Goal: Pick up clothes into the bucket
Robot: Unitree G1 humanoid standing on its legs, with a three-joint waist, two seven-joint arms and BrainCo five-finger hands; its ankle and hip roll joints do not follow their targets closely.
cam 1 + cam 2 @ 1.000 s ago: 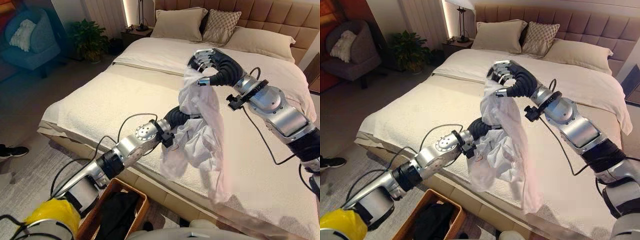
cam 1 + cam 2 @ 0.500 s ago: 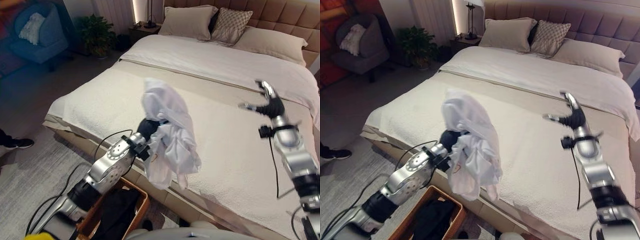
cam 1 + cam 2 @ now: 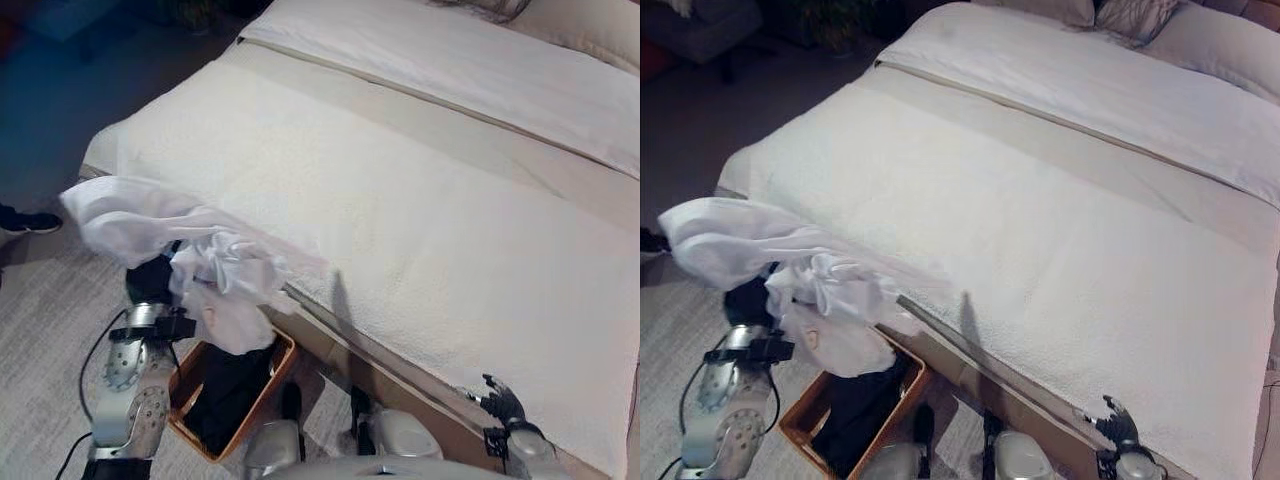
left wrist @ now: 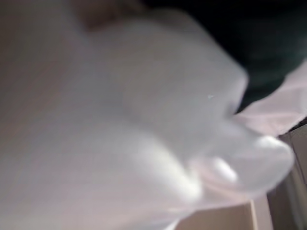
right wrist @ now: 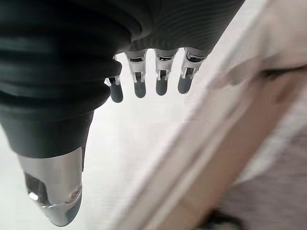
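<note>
While the crumpled white cloth garment (image 3: 185,265) hangs bunched over the left hand (image 3: 150,278), whose fingers are hidden in it so their grip cannot be told, it sits just above the brown rectangular wicker bucket (image 3: 262,393) beside the bed's (image 3: 450,230) near edge. A dark garment (image 3: 228,395) seemingly lies inside. At the bed's lower corner, the right hand (image 5: 148,79) hovers with fingers (image 5: 161,84) straight and empty.
</note>
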